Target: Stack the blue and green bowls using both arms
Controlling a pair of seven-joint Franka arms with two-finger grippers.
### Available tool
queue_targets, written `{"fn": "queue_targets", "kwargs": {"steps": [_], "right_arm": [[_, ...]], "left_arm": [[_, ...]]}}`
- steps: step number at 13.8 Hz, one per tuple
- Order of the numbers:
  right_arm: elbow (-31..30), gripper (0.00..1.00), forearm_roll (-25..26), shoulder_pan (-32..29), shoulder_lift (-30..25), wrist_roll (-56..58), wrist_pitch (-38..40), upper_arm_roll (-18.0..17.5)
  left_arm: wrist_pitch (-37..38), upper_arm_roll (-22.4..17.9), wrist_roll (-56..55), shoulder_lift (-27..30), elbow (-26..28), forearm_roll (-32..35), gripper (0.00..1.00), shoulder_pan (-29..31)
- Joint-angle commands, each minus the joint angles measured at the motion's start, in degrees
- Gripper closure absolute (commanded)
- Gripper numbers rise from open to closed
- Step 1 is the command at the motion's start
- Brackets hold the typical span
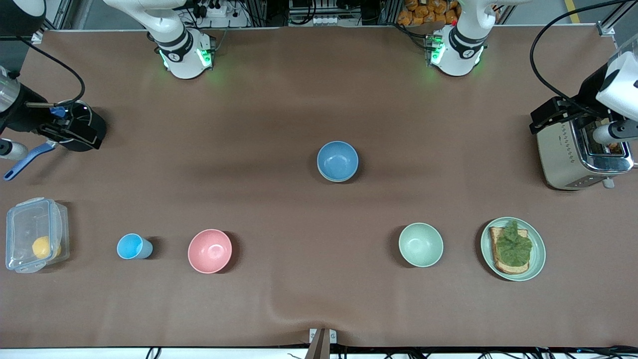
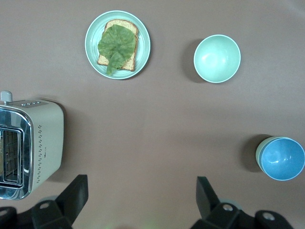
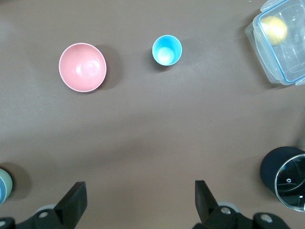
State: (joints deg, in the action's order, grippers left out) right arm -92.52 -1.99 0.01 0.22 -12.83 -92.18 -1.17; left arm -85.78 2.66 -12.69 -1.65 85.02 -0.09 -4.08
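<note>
The blue bowl [image 1: 338,160] stands mid-table, nested in a pale green bowl [image 2: 260,153] whose wall shows just under its rim. A second, mintier green bowl [image 1: 420,244] stands alone, nearer the front camera and toward the left arm's end. My left gripper [image 2: 141,183] hangs open and holds nothing, high over the table beside the toaster. My right gripper [image 3: 140,188] is also open and holds nothing, high over the right arm's end of the table. Neither gripper is close to a bowl.
A pink bowl [image 1: 210,251], a light-blue cup [image 1: 133,246] and a clear lidded box [image 1: 35,242] line the near side toward the right arm's end. A green plate with toast [image 1: 513,248] and a toaster [image 1: 580,154] occupy the left arm's end. A dark round container [image 3: 286,176] sits near the right gripper.
</note>
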Motion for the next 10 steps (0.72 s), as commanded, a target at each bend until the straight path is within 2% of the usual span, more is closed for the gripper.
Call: {"fn": "queue_targets", "kwargs": {"steps": [1, 10], "right_arm": [[0.15, 0.0, 1.29, 0.17, -0.57, 0.0, 0.59, -0.41], [0.15, 0.0, 1.47, -0.18, -0.66, 0.71, 1.03, -0.06]], "left_arm": [[-1.32, -0.11, 0.04, 2.0, 2.17, -1.05, 0.0, 0.3], [-0.88, -0.2, 0.47, 2.09, 1.73, -0.35, 0.0, 0.21]]}}
